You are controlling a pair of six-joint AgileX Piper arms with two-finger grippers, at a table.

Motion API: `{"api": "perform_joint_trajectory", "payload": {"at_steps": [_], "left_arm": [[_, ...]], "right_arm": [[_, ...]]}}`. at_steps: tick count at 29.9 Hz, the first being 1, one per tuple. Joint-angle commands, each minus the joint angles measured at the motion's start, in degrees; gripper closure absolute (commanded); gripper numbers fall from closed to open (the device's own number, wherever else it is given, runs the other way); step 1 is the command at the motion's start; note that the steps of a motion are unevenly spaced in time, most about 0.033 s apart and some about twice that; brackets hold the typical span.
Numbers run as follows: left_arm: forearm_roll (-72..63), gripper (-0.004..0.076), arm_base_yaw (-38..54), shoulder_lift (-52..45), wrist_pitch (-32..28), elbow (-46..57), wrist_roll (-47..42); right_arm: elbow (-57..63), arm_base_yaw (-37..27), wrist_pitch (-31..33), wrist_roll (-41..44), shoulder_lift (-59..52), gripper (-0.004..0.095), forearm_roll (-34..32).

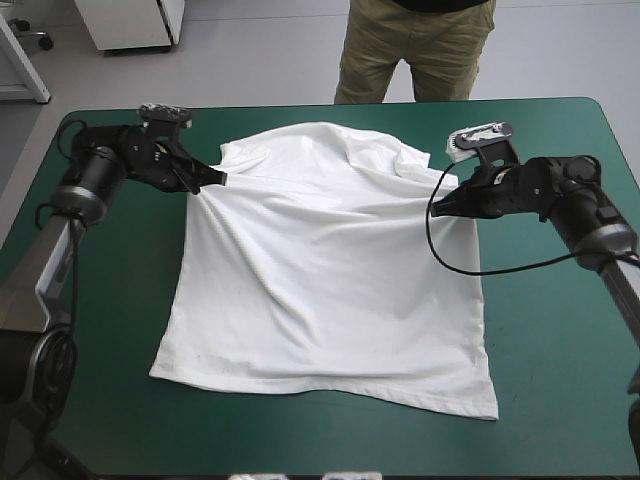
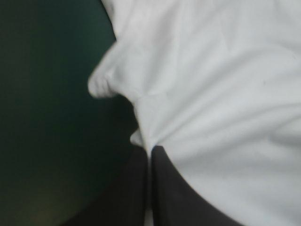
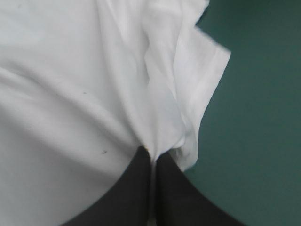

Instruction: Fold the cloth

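The white T-shirt (image 1: pixel 320 260) is held up spread over the teal-green table, hem toward the near edge, collar and sleeves toward the far edge. My left gripper (image 1: pixel 218 178) is shut on the T-shirt at its left side just below the sleeve; cloth (image 2: pixel 221 94) gathers into the tips of my left gripper (image 2: pixel 150 149). My right gripper (image 1: pixel 440 203) is shut on the T-shirt at its right side by the other sleeve. In the right wrist view the cloth (image 3: pixel 70 94) bunches at my right gripper (image 3: pixel 152 151), with the sleeve (image 3: pixel 204 75) folded beside it.
Bare teal-green cover (image 1: pixel 560 360) runs along the right side, the left side (image 1: pixel 110 290) and the near edge. The shirt's hem corner (image 1: pixel 488 408) reaches toward the near right.
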Motion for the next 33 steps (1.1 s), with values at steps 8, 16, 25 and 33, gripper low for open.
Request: {"api": "perform_joint_trajectory", "payload": {"at_steps": [8, 16, 25, 33], "left_arm": [[5.2, 0.0733, 2.9, -23.8, -5.3, -1.5, -0.5], [5.3, 0.0733, 2.9, -37.9, -2.7, -1.5, -0.6], [4.0, 0.0733, 2.9, -42.9, 4.3, -1.5, -0.7], [-3.9, 0.0733, 2.8, -35.7, 4.2, -1.5, -0.1]], "right_arm": [[-13.5, -0.1, 1.0, 0.5, -15.7, 0.0925, -1.1], [-22.7, -0.1, 11.6, 0.5, -23.3, 0.0925, -1.1], [-22.8, -0.1, 24.1, 3.3, -28.3, 0.0925, -1.1], [-22.8, -0.1, 20.0, 3.3, -23.7, 0.0925, -2.9]]}}
